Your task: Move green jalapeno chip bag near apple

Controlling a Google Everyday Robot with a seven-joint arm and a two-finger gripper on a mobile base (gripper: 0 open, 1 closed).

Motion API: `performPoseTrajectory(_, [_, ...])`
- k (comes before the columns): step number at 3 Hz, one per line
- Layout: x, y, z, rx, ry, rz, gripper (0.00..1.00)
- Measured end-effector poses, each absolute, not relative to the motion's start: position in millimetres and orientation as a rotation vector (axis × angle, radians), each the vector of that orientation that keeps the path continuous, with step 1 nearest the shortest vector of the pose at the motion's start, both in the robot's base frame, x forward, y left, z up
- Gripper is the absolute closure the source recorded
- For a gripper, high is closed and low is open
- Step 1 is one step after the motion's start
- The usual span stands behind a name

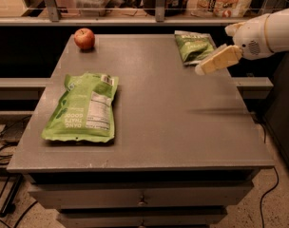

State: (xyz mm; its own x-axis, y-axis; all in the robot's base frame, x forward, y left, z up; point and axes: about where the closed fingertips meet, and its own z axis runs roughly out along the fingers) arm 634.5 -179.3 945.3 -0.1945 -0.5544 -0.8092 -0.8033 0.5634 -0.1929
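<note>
One camera looks down from high over the front edge of the flat grey table (pixel 154 127), facing its far side at mid range. The tan gripper (pixel 205 68) sits upper right.

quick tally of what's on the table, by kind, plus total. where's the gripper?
Bags: 2 (green jalapeno chip bag, lime-green pouch)
Fruit: 1 (apple)
Total: 3
The gripper is over the far right part of the table, close to the right side of the green jalapeno chip bag.
</note>
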Motion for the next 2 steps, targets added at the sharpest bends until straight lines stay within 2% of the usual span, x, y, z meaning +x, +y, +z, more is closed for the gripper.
performPoseTrajectory(2, [713,-186,924,-0.937,1.897,0.355,0.0])
